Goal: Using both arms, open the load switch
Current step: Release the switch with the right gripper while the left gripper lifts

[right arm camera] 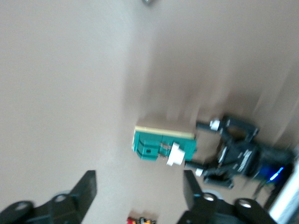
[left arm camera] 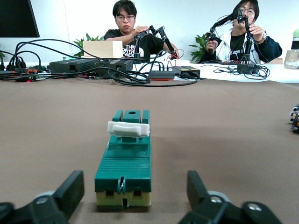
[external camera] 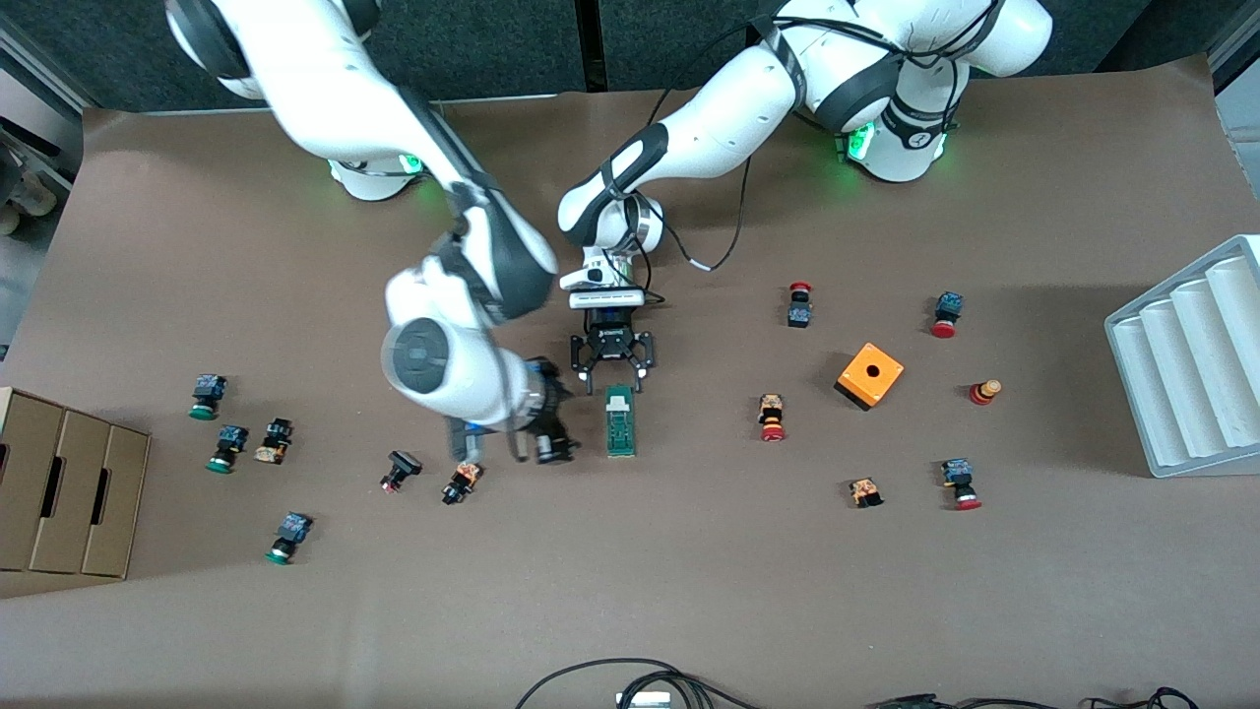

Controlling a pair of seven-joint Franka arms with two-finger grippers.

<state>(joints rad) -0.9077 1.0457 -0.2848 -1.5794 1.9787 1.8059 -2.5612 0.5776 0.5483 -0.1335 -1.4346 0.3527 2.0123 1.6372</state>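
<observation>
The load switch (external camera: 619,421) is a narrow dark-green block with a white lever, lying flat on the brown table. My left gripper (external camera: 613,384) sits low at the switch's end that is farther from the front camera. It is open. In the left wrist view the switch (left arm camera: 125,158) lies between the spread fingers of my left gripper (left arm camera: 135,193), and neither finger touches it. My right gripper (external camera: 536,451) is blurred, beside the switch toward the right arm's end of the table. In the right wrist view my right gripper (right arm camera: 139,186) is open and empty, with the switch (right arm camera: 163,144) ahead of it.
Small push buttons lie scattered about; two (external camera: 462,483) (external camera: 399,470) are close to my right gripper. An orange cube with a hole (external camera: 869,375) sits toward the left arm's end. A cardboard box (external camera: 59,483) and a white ribbed tray (external camera: 1191,364) stand at the table's two ends.
</observation>
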